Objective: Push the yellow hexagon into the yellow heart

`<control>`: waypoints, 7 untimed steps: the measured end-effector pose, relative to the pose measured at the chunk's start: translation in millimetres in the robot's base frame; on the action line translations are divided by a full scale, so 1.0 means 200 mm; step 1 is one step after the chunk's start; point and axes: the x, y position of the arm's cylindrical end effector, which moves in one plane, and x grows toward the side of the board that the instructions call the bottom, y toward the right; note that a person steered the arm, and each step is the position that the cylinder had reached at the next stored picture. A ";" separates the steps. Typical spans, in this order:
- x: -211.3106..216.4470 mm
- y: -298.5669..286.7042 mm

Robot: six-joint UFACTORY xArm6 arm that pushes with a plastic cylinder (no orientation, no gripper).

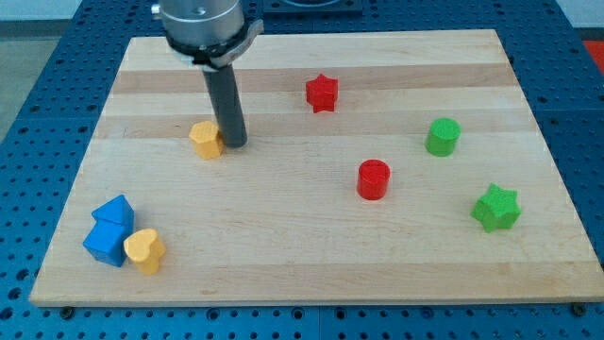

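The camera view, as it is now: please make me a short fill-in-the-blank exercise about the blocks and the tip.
1. My tip stands directly to the view's right of the yellow ____.
2. The yellow heart lies beside two ____ blocks.
3. The green star lies toward the view's bottom from the green ____.
4. The red cylinder lies nearer the view's bottom than the red ____.

Missing words: hexagon; blue; cylinder; star

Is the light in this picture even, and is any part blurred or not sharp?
Camera view: the light is soft and even, the blocks casting only faint short shadows on the board. The yellow hexagon, my tip touching its right side, and the yellow heart are sharp; no strong glare, no visible blur.
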 end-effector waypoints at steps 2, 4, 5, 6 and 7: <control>-0.25 -0.05; 0.01 -0.23; 0.24 -0.29; 0.36 -0.30; 0.44 -0.32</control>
